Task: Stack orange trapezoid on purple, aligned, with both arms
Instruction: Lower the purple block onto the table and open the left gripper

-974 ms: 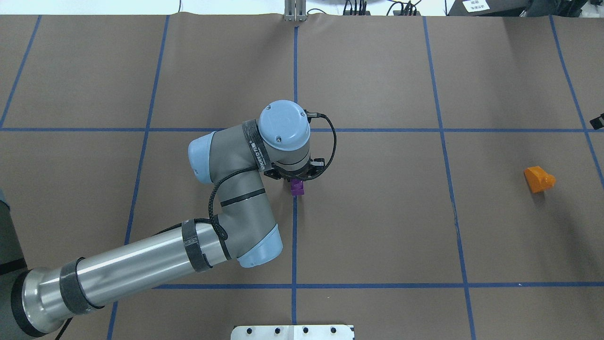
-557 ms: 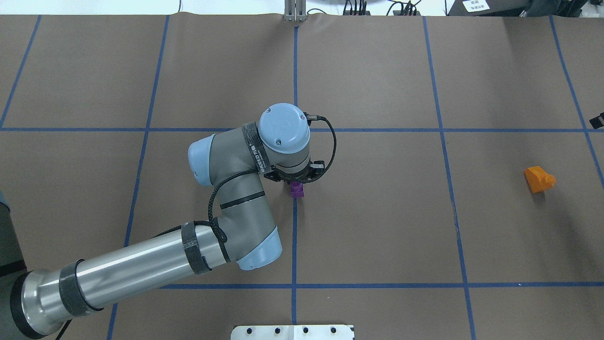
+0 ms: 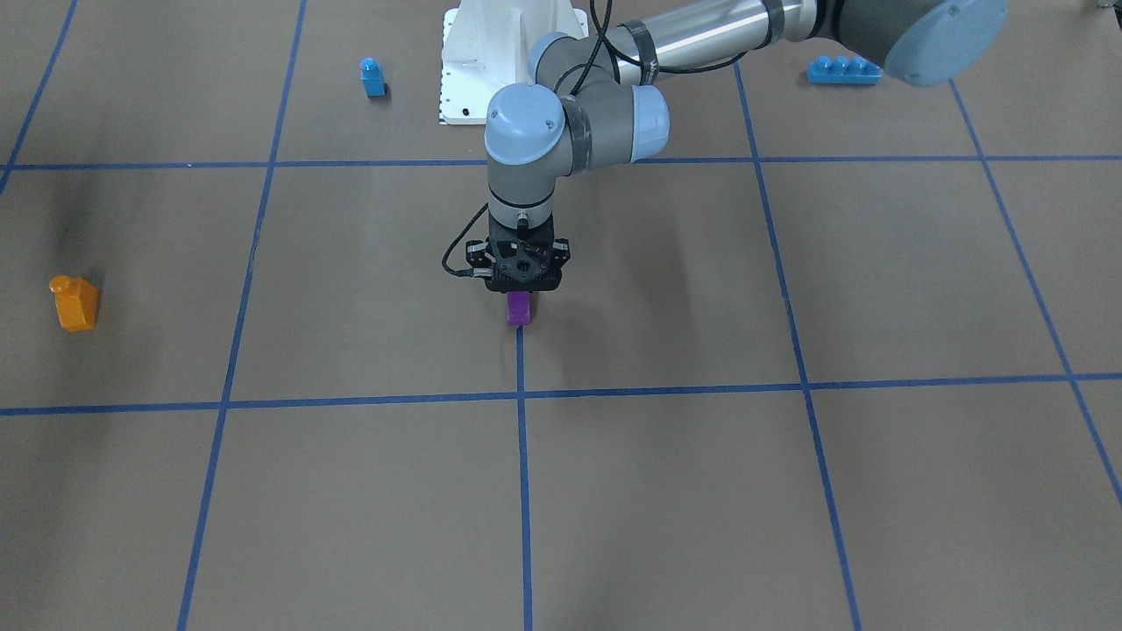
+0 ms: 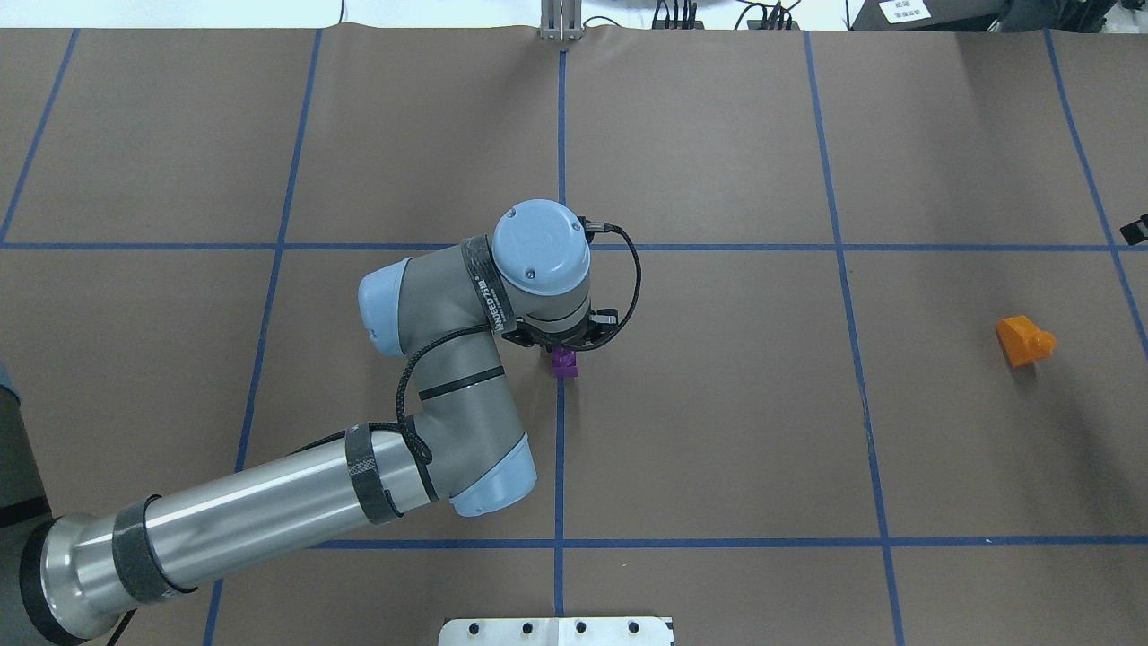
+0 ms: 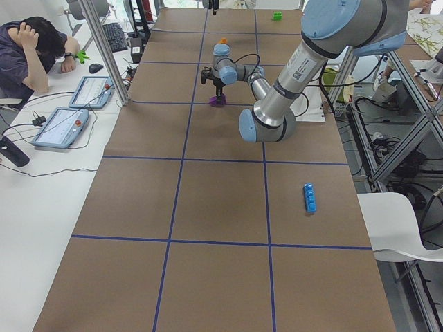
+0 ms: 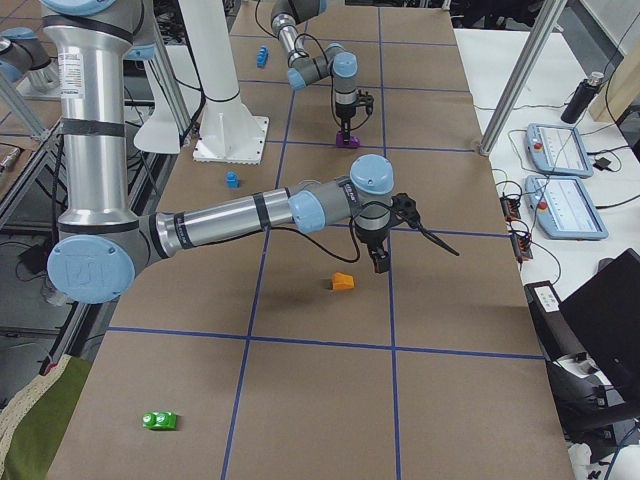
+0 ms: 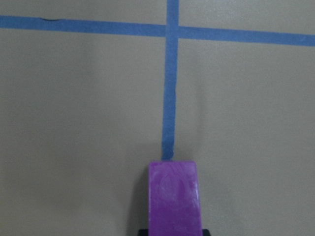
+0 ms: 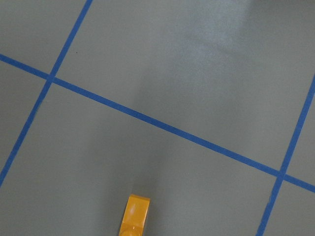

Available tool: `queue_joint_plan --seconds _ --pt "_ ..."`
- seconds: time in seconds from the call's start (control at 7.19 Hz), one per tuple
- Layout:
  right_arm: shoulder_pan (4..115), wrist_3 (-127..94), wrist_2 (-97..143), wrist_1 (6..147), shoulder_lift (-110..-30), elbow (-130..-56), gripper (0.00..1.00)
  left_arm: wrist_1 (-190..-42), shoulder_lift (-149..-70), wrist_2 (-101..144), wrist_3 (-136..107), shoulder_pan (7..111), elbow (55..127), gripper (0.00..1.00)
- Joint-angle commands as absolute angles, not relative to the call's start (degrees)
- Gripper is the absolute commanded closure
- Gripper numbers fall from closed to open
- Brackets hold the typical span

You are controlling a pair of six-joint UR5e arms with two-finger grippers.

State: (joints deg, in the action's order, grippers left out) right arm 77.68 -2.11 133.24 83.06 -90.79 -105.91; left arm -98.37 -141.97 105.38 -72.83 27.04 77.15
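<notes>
My left gripper (image 3: 520,294) points straight down at the table's middle and is shut on the purple block (image 3: 519,310), which hangs at or just above the paper at the end of a blue tape line. The purple block fills the bottom of the left wrist view (image 7: 174,196) and also shows in the overhead view (image 4: 564,362). The orange trapezoid (image 4: 1022,341) lies on its side far to the right, alone. My right gripper (image 6: 380,262) hovers just beyond it in the exterior right view; it is open. The right wrist view shows the orange block (image 8: 134,216) at its bottom edge.
A small blue single-stud block (image 3: 373,77) and a long blue brick (image 3: 843,70) lie near the robot's white base plate (image 3: 473,96). A green block (image 6: 160,420) lies at the table's right end. Blue tape lines grid the brown paper.
My left arm has barely moved with the purple block in its grip. The orange trapezoid has not moved.
</notes>
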Motion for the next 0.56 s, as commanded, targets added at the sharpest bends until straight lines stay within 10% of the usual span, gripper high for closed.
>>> queue_joint_plan --seconds 0.0,0.42 --pt "77.6 -2.1 133.2 83.1 -90.8 -105.9 0.0 -98.3 -141.9 105.4 -72.3 27.0 77.1 0.89" --pt "77.6 -2.1 133.2 83.1 -90.8 -105.9 0.0 -98.4 -141.2 105.4 -72.3 27.0 77.1 0.67"
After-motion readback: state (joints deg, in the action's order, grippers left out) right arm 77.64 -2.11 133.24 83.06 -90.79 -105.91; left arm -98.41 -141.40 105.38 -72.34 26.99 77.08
